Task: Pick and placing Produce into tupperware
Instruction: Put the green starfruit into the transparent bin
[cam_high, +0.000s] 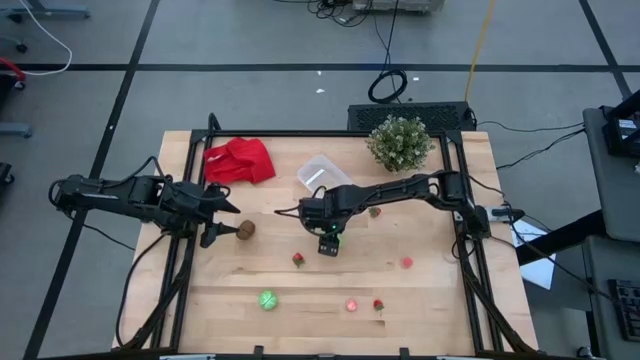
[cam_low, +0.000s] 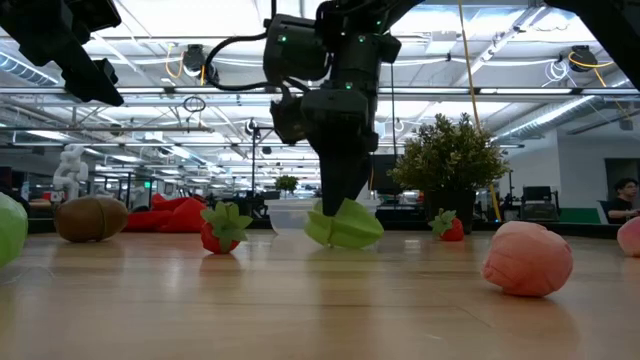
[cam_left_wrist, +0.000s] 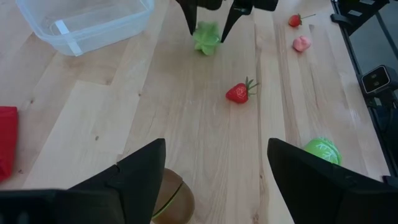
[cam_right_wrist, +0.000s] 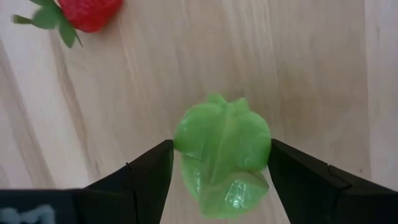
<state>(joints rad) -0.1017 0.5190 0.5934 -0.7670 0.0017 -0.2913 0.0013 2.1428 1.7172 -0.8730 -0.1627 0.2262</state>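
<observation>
At the left of the wooden table (cam_high: 430, 300) the left gripper (cam_high: 222, 222) waits raised, its two dark fingers apart and empty, with a brown, egg-shaped kiwi (cam_high: 246, 229) below the fingertips. Behind it lies a crumpled red cloth (cam_high: 240, 160). Toward the front there is a round, bright green ball with a pale pattern (cam_high: 268, 299), and farther in a small glossy strawberry (cam_high: 298, 259) with green leaves. Near the middle stands the clear plastic container (cam_high: 322, 174), rectangular with rounded corners. In front of it the right gripper (cam_right_wrist: 221, 168) points down to the table, and its fingers stand apart on both sides of a soft-looking, wrinkled green leafy vegetable (cam_right_wrist: 222, 152), which rests on the wood. More to the right lie a second strawberry (cam_high: 376, 211), two pink pieces (cam_high: 352, 305) (cam_high: 406, 263) and a third strawberry (cam_high: 379, 305). A bushy potted plant (cam_high: 400, 141) stands at the back.
</observation>
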